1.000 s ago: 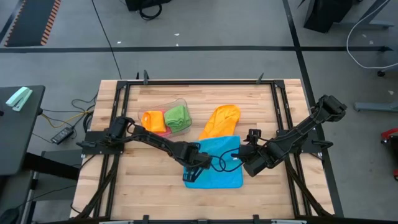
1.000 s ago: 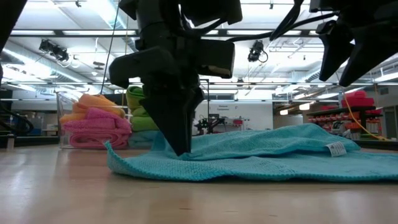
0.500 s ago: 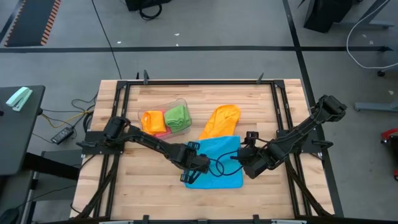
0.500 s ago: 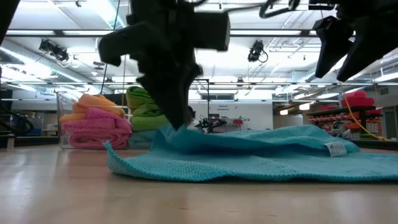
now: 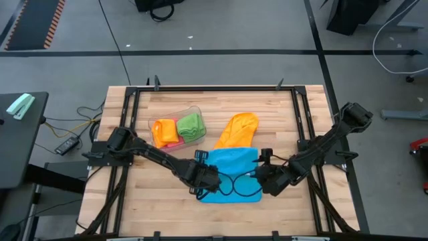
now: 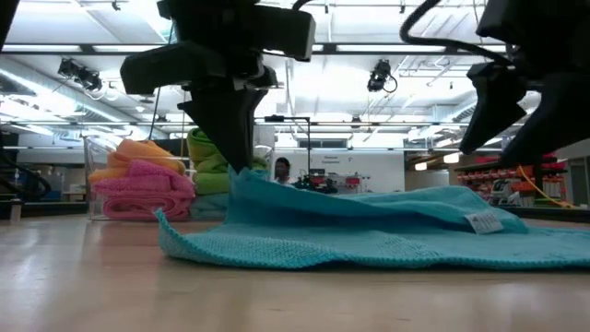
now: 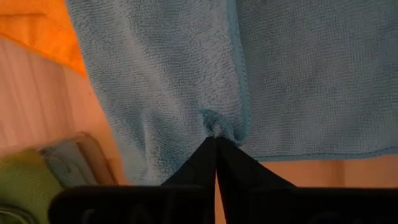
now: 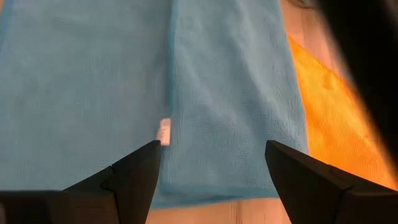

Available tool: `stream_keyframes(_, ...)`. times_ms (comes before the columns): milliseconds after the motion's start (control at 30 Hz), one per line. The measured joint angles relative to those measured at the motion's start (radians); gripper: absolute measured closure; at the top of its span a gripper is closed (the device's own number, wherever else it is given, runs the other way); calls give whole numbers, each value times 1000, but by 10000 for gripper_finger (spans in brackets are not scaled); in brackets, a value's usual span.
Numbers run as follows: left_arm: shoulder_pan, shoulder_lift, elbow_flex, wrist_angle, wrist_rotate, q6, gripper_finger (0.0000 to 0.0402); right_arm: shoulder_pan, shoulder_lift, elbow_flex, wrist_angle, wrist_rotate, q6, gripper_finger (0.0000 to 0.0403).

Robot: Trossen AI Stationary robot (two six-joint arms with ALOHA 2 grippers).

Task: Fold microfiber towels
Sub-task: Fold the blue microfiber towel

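The left gripper, jaws pinched on the blue towel edge, has the cloth spread ahead toward the right gripper, jaws wide apart above it.

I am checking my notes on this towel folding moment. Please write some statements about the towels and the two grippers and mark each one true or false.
1. The left gripper is shut on the blue towel and holds part of it above the table. True.
2. The right gripper also pinches the blue towel. False: its fingers stand wide apart above the towel, holding nothing.
3. The orange towel lies unfolded on the table, beside the blue one. True.
4. The clear tub is empty. False: it holds folded orange, pink and green towels.
5. The blue towel carries a small white label. True.
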State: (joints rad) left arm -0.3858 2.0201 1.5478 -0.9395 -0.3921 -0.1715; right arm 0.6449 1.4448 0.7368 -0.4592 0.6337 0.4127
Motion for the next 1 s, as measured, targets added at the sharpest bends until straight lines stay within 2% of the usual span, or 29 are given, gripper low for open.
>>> stream_keyframes(133,-6,0,0,4,2,-26,396,21,21,-20,69,21,-19,108)
stream_keyframes(367,-4,0,0,6,3,-60,376,65,131,-20,109,77,6,131)
stream_keyframes(533,-5,0,0,6,3,-58,392,72,206,-20,119,123,27,144)
stream_keyframes(667,-4,0,0,7,3,-59,394,72,212,-20,127,147,31,155)
stream_keyframes(867,-4,0,0,7,3,-61,374,72,212,-20,129,136,14,177)
stream_keyframes(1000,-4,0,0,7,3,-61,383,72,212,-20,127,119,21,189)
